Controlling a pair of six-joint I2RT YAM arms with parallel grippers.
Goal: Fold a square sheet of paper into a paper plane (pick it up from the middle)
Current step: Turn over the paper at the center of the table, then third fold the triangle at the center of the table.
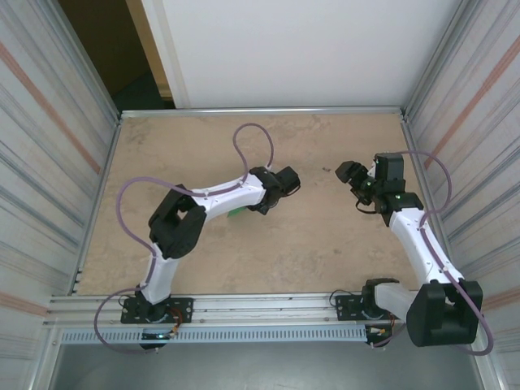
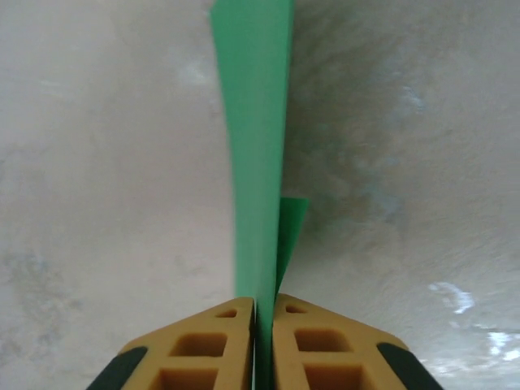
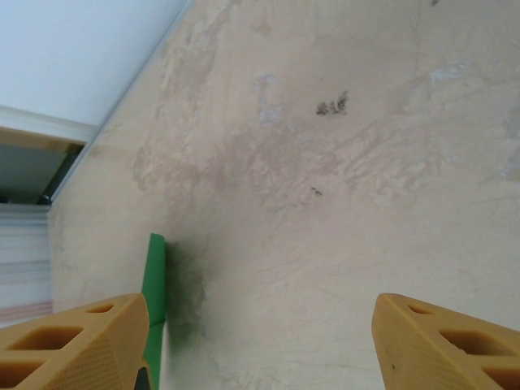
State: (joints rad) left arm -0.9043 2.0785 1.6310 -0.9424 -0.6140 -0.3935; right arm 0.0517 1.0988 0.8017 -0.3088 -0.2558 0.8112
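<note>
Left gripper is clamped on the folded green paper, which extends toward 12 o'clock above the table. Right gripper is released, with the paper at its 9 o'clock.

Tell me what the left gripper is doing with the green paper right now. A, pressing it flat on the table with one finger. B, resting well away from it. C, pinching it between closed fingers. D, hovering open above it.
C: in the left wrist view the left gripper has its two fingers pressed together, and the green paper sticks out from between them, edge-on.
</note>
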